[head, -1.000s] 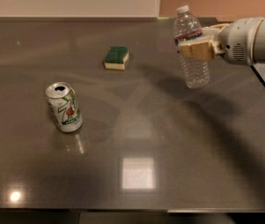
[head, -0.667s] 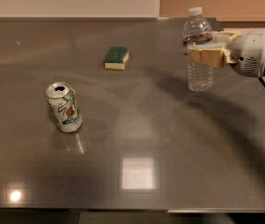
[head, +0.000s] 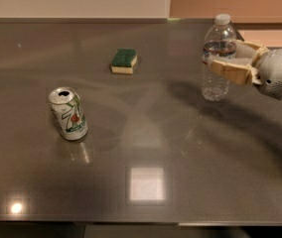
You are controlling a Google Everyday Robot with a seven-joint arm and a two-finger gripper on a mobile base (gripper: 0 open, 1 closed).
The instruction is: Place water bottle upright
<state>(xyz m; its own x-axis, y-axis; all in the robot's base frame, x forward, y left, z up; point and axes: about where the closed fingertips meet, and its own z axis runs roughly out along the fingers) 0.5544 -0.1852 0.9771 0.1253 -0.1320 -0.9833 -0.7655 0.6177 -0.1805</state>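
The water bottle (head: 215, 83) is clear and ribbed, with a white cap and a label band. It stands upright on the dark table (head: 180, 148) at the right, its base on the surface. My gripper (head: 221, 58) comes in from the right edge and is shut on the bottle at label height. The near tan finger (head: 228, 69) crosses the bottle's front, and the far finger (head: 249, 48) lies behind it.
A green-and-white soda can (head: 68, 113) stands upright at the left. A green and yellow sponge (head: 123, 61) lies towards the back centre. The table's front edge runs along the bottom, and a wall stands behind the table.
The bottle has gone from tilted to upright, and has moved right. My gripper has moved with it.
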